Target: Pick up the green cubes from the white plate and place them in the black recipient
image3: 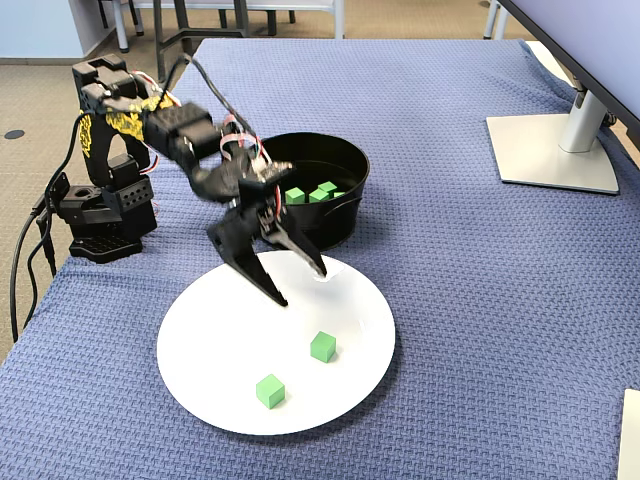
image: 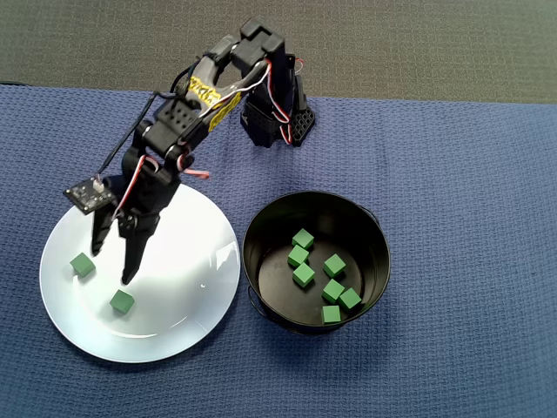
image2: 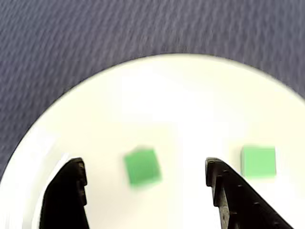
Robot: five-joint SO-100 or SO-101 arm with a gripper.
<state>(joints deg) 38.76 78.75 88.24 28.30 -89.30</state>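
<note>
In the pot (image: 261,252) we count seven cubes (image: 304,275); two more (image: 122,301) remain on the plate (image: 187,326), our end effector (image: 111,263) spread empty above them.

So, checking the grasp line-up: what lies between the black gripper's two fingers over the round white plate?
One small green cube, in the wrist view.

Two cubes (image: 83,265) on plate (image: 191,235), seven in pot (image: 261,235) right of it overhead
</note>
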